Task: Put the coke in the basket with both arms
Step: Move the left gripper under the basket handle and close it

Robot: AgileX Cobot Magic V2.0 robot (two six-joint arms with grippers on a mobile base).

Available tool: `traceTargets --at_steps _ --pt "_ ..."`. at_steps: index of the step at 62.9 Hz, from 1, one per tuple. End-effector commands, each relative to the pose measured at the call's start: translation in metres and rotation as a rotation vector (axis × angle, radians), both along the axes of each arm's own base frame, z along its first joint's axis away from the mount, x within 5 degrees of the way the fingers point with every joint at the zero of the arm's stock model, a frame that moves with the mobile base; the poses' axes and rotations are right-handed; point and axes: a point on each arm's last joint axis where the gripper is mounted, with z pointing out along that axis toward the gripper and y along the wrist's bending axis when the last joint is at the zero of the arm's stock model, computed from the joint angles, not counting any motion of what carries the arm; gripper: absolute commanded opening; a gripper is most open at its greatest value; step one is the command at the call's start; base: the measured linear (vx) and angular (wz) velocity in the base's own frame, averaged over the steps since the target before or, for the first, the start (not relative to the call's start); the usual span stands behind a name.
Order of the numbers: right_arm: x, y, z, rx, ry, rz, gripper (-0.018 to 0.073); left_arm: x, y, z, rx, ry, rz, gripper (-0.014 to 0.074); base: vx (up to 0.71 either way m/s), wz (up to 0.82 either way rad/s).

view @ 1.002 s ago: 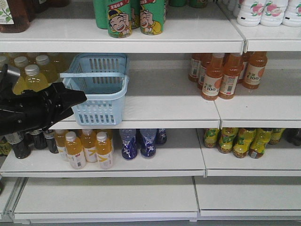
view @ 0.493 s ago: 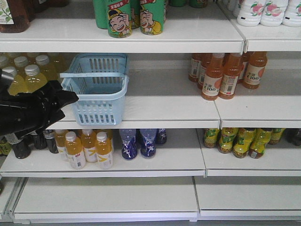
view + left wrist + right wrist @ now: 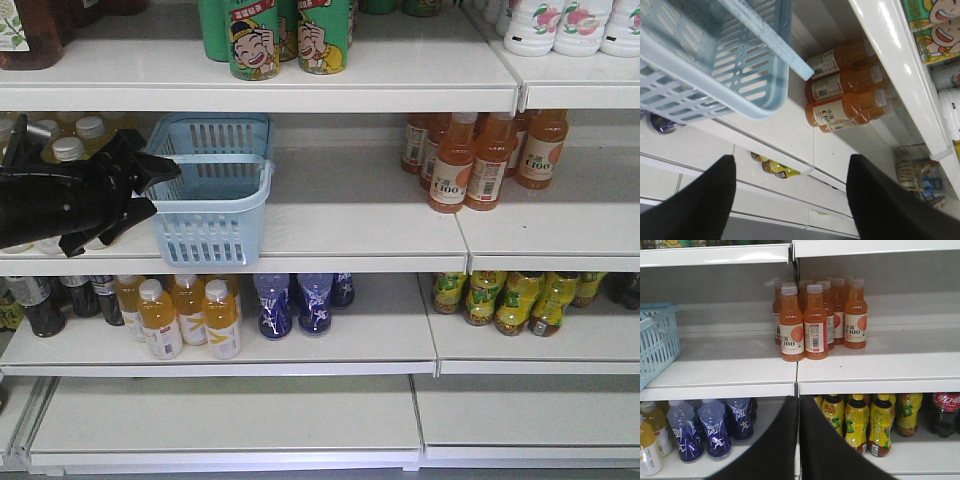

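The light blue basket stands on the middle shelf, left of centre, with a thin handle lying across its top. My left gripper is at the basket's left wall, and its black fingers are apart. In the left wrist view the gripper is open with nothing between its fingers, and the basket fills the upper left. My right gripper is shut on nothing and faces the shelves, with the basket at that view's left edge. The coke is at the lower right of the right wrist view.
Orange juice bottles stand on the middle shelf to the right of the basket, and pale yellow bottles stand behind my left arm. The lower shelf holds orange, blue and yellow-green bottles. A dark cola bottle with a red band stands at the lower right.
My left gripper has moved at about the same height, up against the basket's left side. Its fingers now show apart. The basket has stayed roughly in place.
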Motion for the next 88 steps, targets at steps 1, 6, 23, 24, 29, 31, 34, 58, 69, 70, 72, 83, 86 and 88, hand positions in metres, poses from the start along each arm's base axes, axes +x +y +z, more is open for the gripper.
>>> traceTargets --at_steps 1,6,23,24,29,31,34,58,69,70,72,83,86,88 --pt "-0.001 0.0 0.005 -0.018 -0.085 0.002 -0.0005 0.01 0.001 0.03 -0.082 -0.08 0.034 0.0465 0.0 0.0" --pt "-0.001 0.0 0.005 -0.018 -0.085 0.002 -0.0005 0.021 0.001 0.029 -0.087 -0.08 0.039 0.0465 0.0 0.0" --pt "-0.001 0.0 0.005 -0.018 -0.085 0.002 -0.0005 0.056 0.0 0.013 -0.129 -0.038 0.055 0.0465 0.0 0.0" --pt "-0.001 0.0 0.005 -0.018 -0.085 0.002 -0.0005 0.057 0.0 0.012 -0.129 -0.038 0.054 0.0465 0.0 0.0" --pt "-0.001 0.0 0.005 -0.018 -0.085 0.002 -0.0005 0.066 -0.001 0.012 -0.133 -0.047 0.045 0.0465 0.0 0.0" --pt "-0.001 0.0 0.005 -0.018 -0.085 0.002 -0.0005 0.068 -0.001 0.012 -0.136 -0.051 0.04 0.0465 0.0 0.0" --pt "-0.001 0.0 0.005 -0.018 -0.085 0.002 -0.0005 0.072 -0.002 0.012 -0.137 -0.055 0.038 0.0465 0.0 0.0" --pt "-0.001 0.0 0.005 -0.018 -0.085 0.002 -0.0005 0.097 0.002 0.008 -0.122 -0.074 0.069 0.0465 0.0 0.0" --pt "-0.001 0.0 0.005 -0.018 -0.085 0.002 -0.0005 0.112 0.001 0.001 -0.122 -0.078 0.07 0.0465 0.0 0.0" --pt "-0.001 0.0 0.005 -0.018 -0.085 0.002 -0.0005 0.113 0.001 0.0 -0.122 -0.079 0.07 0.0465 0.0 0.0" --pt "-0.001 0.0 0.005 -0.018 -0.085 0.002 -0.0005 0.115 0.001 0.0 -0.123 -0.082 0.07 0.0465 0.0 0.0" --pt "-0.001 0.0 0.005 -0.018 -0.085 0.002 -0.0005 0.127 0.001 -0.009 -0.123 -0.08 0.07 0.0465 0.0 0.0" --pt "-0.001 0.0 0.005 -0.018 -0.085 0.002 -0.0005 0.128 0.001 -0.012 -0.123 -0.073 0.07 0.0464 0.0 0.0" --pt "-0.001 0.0 0.005 -0.018 -0.085 0.002 -0.0005 0.129 0.001 -0.013 -0.122 -0.072 0.073 0.0464 0.0 0.0"
